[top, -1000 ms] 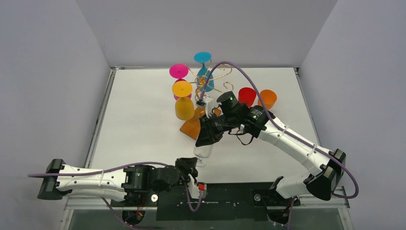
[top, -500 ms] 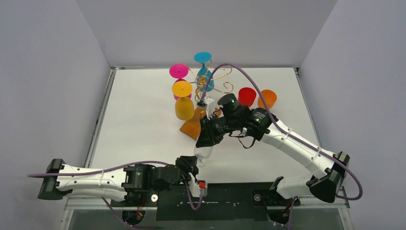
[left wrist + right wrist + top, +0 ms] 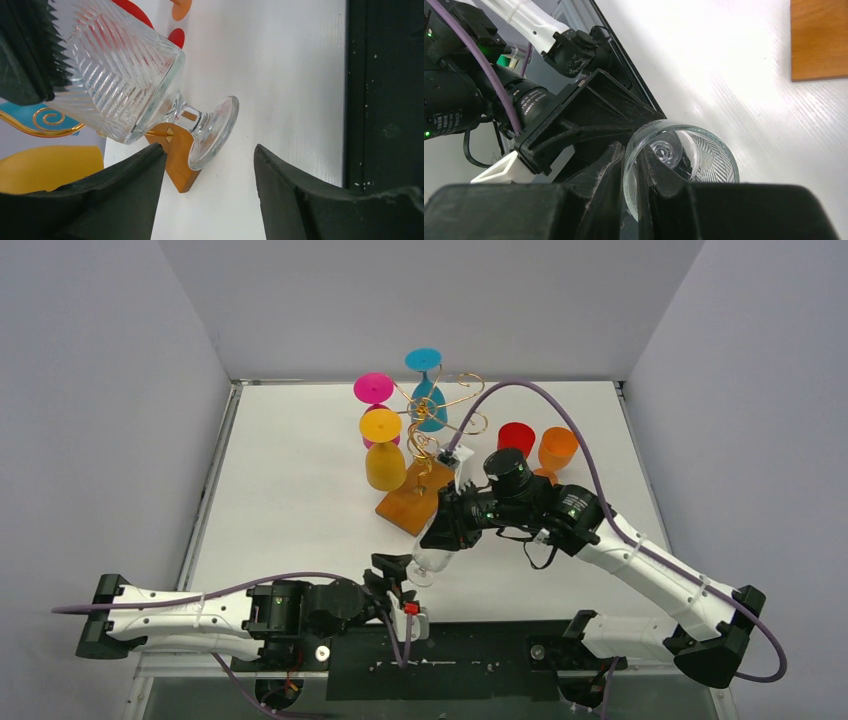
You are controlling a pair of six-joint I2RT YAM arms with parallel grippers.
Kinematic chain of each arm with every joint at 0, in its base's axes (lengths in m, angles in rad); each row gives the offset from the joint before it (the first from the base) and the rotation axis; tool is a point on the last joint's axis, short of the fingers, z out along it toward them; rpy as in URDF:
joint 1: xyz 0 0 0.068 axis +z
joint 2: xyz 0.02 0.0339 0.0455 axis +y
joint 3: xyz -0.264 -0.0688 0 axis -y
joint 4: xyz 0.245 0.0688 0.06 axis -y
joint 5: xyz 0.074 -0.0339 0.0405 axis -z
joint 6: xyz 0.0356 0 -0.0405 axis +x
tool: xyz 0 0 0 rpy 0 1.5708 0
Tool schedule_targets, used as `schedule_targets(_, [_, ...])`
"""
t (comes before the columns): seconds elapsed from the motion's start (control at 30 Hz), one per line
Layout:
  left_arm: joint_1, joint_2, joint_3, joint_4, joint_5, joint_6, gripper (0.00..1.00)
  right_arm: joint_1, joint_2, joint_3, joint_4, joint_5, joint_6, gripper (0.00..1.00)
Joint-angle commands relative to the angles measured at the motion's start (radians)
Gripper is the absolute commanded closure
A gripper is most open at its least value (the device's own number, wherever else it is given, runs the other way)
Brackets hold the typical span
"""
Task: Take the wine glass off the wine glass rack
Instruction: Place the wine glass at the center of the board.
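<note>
Since a second ago the right arm has swung back and to its right. This has tilted the clear ribbed wine glass (image 3: 428, 562) a little and bared more of the gold wire wine glass rack's flat orange-brown wooden base (image 3: 408, 505). The left gripper has opened its jaws near the glass.

The right gripper (image 3: 633, 172) is clamped on the bowl's wall, one finger inside the rim and one outside. It holds the glass tilted, foot toward the near edge, high over the white table (image 3: 300, 500) and apart from the wire arms. The foot is clear of the table. The left gripper (image 3: 208, 150) has its jaws apart, with the foot and stem just ahead of the gap.

The lift-off itself looks done. The step in hand seems to be the carry-away, toward either a set-down or a hand-over. I judge that the next move calls for righting the glass so its foot meets the table flat before the right fingers let go, or for the left jaws to close on the stem first.

By count:
- One rack.
- One clear glass.
- Three coloured glasses hanging foot-up on the rack: a pink glass (image 3: 373, 388), a yellow glass (image 3: 383, 455) and a blue glass (image 3: 424, 360).
- Two more just to the rack's right, seemingly standing off its arms: a red glass (image 3: 516, 438) and an orange glass (image 3: 557, 447).
</note>
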Motion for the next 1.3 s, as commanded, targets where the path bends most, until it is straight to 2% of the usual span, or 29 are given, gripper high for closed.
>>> schedule_targets(0.0, [0.0, -0.035, 0.034, 0.034, 0.02, -0.138, 0.36, 0.008, -0.085, -0.008, 0.121, 0.077, 0.051, 1.0])
schedule_targets(0.1, [0.001, -0.049, 0.019, 0.032, 0.022, -0.206, 0.28, 0.008, -0.11, -0.02, 0.121, 0.126, 0.067, 1.0])
schedule_targets(0.17, [0.001, -0.055, 0.005, 0.03, 0.024, -0.244, 0.05, 0.008, -0.131, -0.028, 0.134, 0.157, 0.078, 1.0])
schedule_targets(0.2, [0.001, -0.055, 0.0, 0.027, 0.024, -0.258, 0.03, 0.008, -0.144, -0.035, 0.152, 0.165, 0.084, 1.0])
schedule_targets(0.33, [0.001, -0.052, -0.002, 0.009, -0.014, -0.342, 0.03, 0.008, -0.211, -0.067, 0.182, 0.268, 0.094, 1.0])
schedule_targets(0.5, [0.003, -0.062, 0.002, -0.019, -0.152, -0.551, 0.03, 0.008, -0.253, -0.099, 0.04, 0.601, 0.117, 1.0])
schedule_targets(0.63, [0.004, -0.095, 0.004, -0.053, -0.246, -0.681, 0.03, 0.008, -0.278, -0.147, -0.019, 0.759, 0.189, 1.0])
schedule_targets(0.73, [0.004, -0.125, 0.006, -0.067, -0.294, -0.714, 0.03, 0.008, -0.321, -0.214, 0.002, 0.821, 0.172, 1.0])
schedule_targets(0.93, [0.032, -0.205, -0.025, -0.07, -0.385, -0.756, 0.03, 0.007, -0.423, -0.29, -0.012, 1.114, 0.193, 1.0])
schedule_targets(1.1, [0.208, -0.24, -0.064, -0.068, -0.274, -0.827, 0.03, 0.003, -0.482, -0.348, -0.003, 1.274, 0.209, 1.0])
schedule_targets(1.2, [0.36, -0.213, -0.075, -0.066, -0.143, -0.861, 0.03, -0.009, -0.433, -0.336, -0.106, 1.399, 0.233, 1.0])
schedule_targets(1.27, [0.442, -0.164, -0.058, -0.074, -0.079, -0.873, 0.03, -0.048, -0.388, -0.309, -0.157, 1.428, 0.23, 1.0])
